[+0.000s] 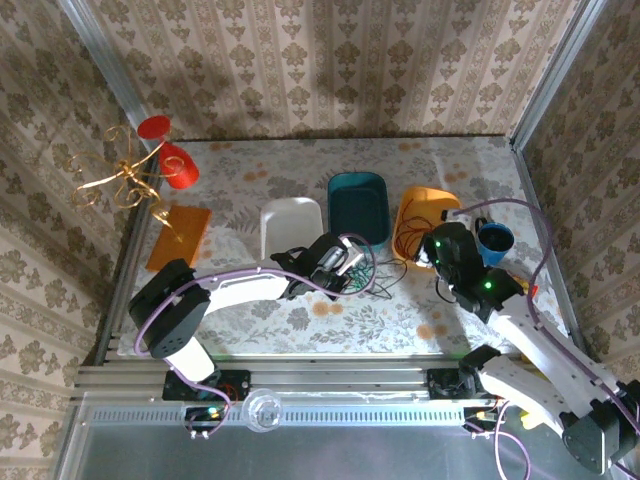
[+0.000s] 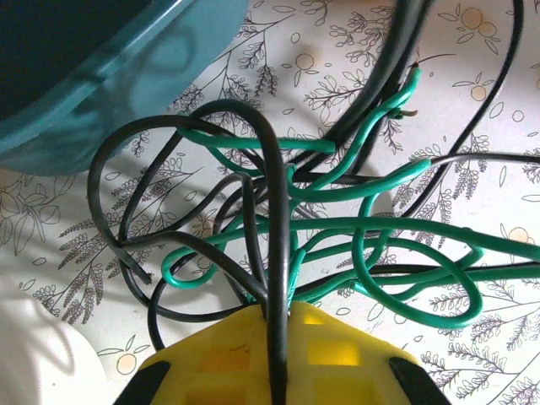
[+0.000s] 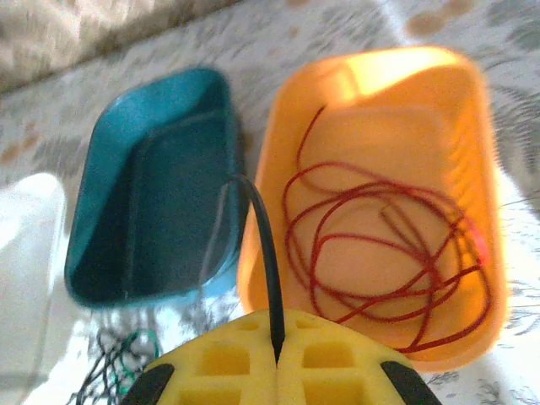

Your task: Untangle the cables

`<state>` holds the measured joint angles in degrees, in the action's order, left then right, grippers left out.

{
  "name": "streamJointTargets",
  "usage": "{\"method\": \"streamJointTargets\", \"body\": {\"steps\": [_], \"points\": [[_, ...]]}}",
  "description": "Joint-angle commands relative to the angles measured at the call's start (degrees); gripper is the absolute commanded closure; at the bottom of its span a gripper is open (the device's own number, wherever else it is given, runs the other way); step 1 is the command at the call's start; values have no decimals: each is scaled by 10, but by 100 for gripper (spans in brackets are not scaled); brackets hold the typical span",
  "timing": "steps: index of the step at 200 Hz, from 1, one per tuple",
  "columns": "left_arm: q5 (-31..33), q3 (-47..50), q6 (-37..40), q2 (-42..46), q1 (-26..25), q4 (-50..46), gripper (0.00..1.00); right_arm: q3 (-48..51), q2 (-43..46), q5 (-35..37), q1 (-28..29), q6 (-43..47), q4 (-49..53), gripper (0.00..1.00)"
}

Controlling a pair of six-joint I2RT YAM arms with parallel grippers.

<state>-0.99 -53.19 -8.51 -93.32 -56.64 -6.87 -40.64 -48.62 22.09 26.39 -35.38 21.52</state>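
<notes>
White bin (image 1: 290, 222) sits just left of the middle of the work area, beside the teal bin (image 2: 101, 76). Left gripper (image 2: 278, 329) is just near of the teal bin, fingers clamped on a black cable (image 2: 277, 219) that runs straight out of the pinch and arcs over the knot. Green cable (image 2: 396, 245) threads through and under the black loops, lying on the table (image 2: 472, 51). The tangle (image 1: 378, 272) is between the two grippers, just near of the teal bin.

Probable reason for the hold: anchor one black strand so the other arm can pull against it.

Right gripper (image 3: 277, 342) has its fingers together, pinching a dark cable (image 3: 263, 245) that rises toward the gap between the teal bin and the orange bin (image 3: 472, 118). Can't tell if it's the same cable as the left's. Red cable (image 3: 380, 245) lies coiled alone inside the orange bin, so that one looks sorted.

Room: bin walls close off the far side of the knot, while open table lies nearer and between the arms. Blue cup (image 1: 495, 240) is just right of the right gripper and limits a swing that way.
</notes>
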Motion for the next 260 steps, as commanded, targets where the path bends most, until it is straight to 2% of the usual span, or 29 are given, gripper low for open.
{"method": "streamJointTargets", "body": {"steps": [1,49,74,90,116,137,170,194,234,249,260], "points": [[12,12,-17,-1,4,-10,100,-3,51,150,-3,-62,25,100],[15,22,-23,5,5,-5,100,-12,151,260,-16,-119,58,100],[17,24,-23,8,6,-6,100,-32,167,263,-24,-113,52,100],[14,25,-22,8,6,-6,100,-42,168,240,-24,-85,22,100],[6,26,-23,9,7,-2,100,-52,151,115,-23,-3,-84,100],[3,26,-23,9,8,4,100,-92,87,5,-25,27,-113,100],[6,27,-21,14,9,7,100,-184,-94,-161,-42,46,-107,100],[10,30,-20,21,9,8,100,-266,-247,-271,-82,9,-66,100],[13,39,-26,32,9,9,100,-343,-463,-470,-111,-33,-93,100],[16,39,-26,35,9,9,100,-369,-524,-505,-108,-42,-64,100],[16,39,-24,36,9,8,100,-376,-554,-509,-104,-43,-50,96]]}}
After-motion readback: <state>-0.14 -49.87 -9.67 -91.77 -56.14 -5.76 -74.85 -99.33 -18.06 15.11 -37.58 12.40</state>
